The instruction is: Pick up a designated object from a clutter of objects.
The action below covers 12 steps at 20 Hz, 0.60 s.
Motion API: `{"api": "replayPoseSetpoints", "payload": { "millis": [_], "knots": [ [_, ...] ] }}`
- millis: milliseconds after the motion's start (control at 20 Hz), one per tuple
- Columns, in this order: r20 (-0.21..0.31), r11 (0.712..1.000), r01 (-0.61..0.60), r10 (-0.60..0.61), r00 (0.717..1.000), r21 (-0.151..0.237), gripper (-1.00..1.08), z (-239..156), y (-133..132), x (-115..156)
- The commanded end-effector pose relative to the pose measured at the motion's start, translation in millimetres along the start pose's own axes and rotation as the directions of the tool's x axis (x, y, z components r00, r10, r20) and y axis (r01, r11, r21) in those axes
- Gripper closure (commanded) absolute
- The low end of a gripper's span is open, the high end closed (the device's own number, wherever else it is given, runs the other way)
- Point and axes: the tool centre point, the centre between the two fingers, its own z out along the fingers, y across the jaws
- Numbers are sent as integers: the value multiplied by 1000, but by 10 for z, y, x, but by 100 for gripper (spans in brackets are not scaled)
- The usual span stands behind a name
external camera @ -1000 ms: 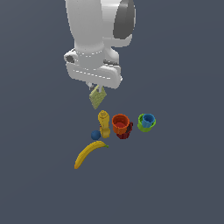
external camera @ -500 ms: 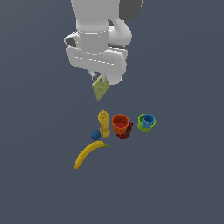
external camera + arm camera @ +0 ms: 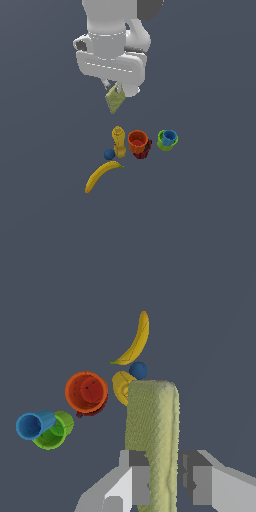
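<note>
Wrist view shows the gripper [image 3: 159,483] pinching the pad [image 3: 152,436] edge-on; exterior view alone shows it hanging tilted, high above the bottle [image 3: 118,140] mid-surface

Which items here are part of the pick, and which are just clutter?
Job:
- pad, clamped in the pincer, held above the pile

Lying about:
- banana
- yellow bottle
- blue ball
- orange cup
- red cup
- green cup
- blue cup
</note>
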Motion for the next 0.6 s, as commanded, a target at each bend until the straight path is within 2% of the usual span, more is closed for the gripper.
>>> {"api": "replayPoseSetpoints", "payload": {
  "millis": [0, 550],
  "knots": [
    [-2, 1000, 0, 0, 1000, 1, 108, -41, 5, 6],
    [-2, 1000, 0, 0, 1000, 1, 108, -422, 67, 49]
  ]
}}
